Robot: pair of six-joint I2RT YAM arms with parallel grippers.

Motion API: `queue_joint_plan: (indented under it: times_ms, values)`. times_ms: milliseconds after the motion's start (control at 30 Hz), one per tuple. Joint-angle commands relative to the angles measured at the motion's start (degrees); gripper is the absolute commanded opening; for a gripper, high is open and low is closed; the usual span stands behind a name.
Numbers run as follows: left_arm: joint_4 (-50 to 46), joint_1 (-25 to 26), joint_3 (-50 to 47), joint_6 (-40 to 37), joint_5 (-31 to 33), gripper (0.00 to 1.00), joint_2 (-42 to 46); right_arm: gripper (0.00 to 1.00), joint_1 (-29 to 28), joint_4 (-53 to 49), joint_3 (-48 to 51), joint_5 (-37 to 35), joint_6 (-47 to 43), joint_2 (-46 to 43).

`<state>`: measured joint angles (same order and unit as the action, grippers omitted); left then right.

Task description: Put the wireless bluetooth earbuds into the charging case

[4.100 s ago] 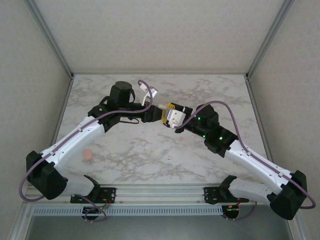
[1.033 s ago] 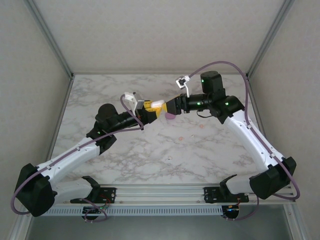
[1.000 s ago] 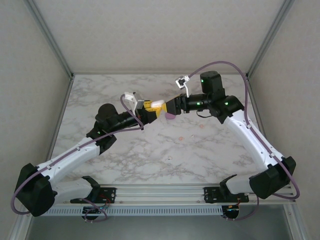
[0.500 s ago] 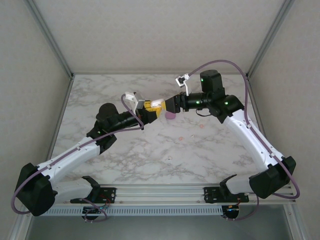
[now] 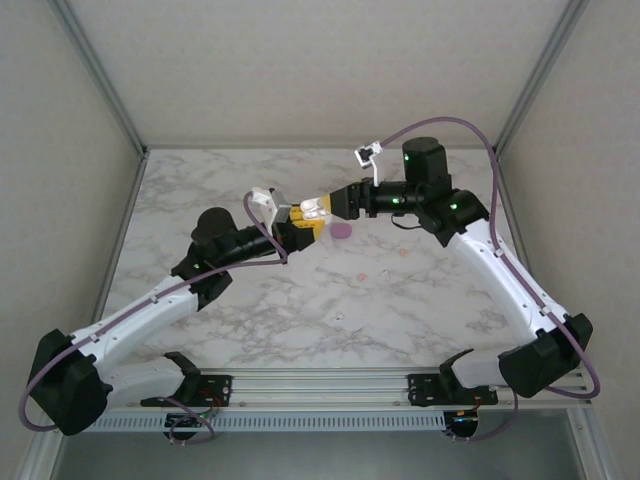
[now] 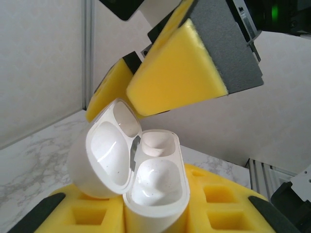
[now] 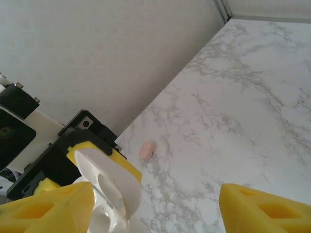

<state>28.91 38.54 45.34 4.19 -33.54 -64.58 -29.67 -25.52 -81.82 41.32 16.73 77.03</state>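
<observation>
My left gripper (image 5: pixel 300 222) is shut on the white charging case (image 5: pixel 314 211), raised above the table's middle. In the left wrist view the case (image 6: pixel 155 179) stands between the yellow pads (image 6: pixel 223 208), its lid (image 6: pixel 104 150) flipped open and both cavities empty. My right gripper (image 5: pixel 332 204) is open just beyond it, its yellow fingers (image 6: pixel 177 80) straddling the lid without gripping. From the right wrist, the lid (image 7: pixel 114 187) sits beside the left finger (image 7: pixel 46 208). Tiny peach earbuds (image 5: pixel 357 272) (image 5: pixel 403 252) and a pale one (image 5: pixel 340 318) lie on the marble.
A purple pebble-shaped case (image 5: pixel 343 230) lies on the table under the two grippers. A pink rounded case (image 7: pixel 147 149) rests on the marble near the wall. Metal frame posts (image 5: pixel 110 90) and side walls close in the table.
The case lid, shut a second ago, now stands open. My right gripper has spread its fingers and lifted slightly toward the back; the left gripper still holds the case.
</observation>
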Motion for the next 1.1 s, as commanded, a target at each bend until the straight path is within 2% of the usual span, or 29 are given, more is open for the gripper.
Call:
queue_joint_plan:
  times_ms: [0, 133, 200, 267, 367, 433, 600, 700, 900, 1067]
  values:
    - [-0.6, 0.4, 0.0, -2.1, 2.7, 0.02, 2.5, 0.71, 0.0, 1.7, -0.4, -4.4, 0.0, -6.1]
    - [-1.3, 0.4, -1.6, -3.2, 4.9, 0.02, 4.4, 0.69, 2.0, 0.4, 5.1, -20.8, 0.9, -13.3]
    - [-2.0, 0.4, -2.0, -3.6, 5.2, 0.02, 5.2, 0.64, 4.0, -2.0, 7.4, -27.2, 2.3, -14.9]
    - [-2.8, 0.4, -2.1, -3.9, 5.5, 0.02, 5.9, 0.54, 8.1, -8.7, 9.7, -33.1, 5.7, -14.4]
    - [-3.6, 0.4, -2.0, -4.0, 5.3, 0.02, 6.2, 0.49, 13.5, -15.2, 13.1, -32.5, 9.7, -10.5]
    - [-4.5, 0.4, -1.7, -4.1, 4.9, 0.02, 6.1, 0.49, 14.9, -16.7, 16.0, -29.9, 10.0, -7.3]
    - [-5.0, 0.4, -1.7, -3.1, 4.5, 0.02, 6.2, 0.44, 14.8, -17.6, 20.8, -25.0, 9.3, 1.8]
    - [-5.7, 0.4, -1.4, -3.2, 4.8, 0.02, 6.0, 0.44, 13.0, -19.3, 20.9, -27.3, 7.4, 6.7]
    - [-5.8, 0.4, -0.8, -3.3, 5.2, 0.02, 5.3, 0.44, 7.5, -24.5, 16.3, -37.9, 3.0, 15.6]
    - [-5.8, 0.5, -0.7, -3.5, 5.8, 0.02, 5.2, 0.44, 5.2, -25.0, 13.2, -41.8, 2.0, 20.9]
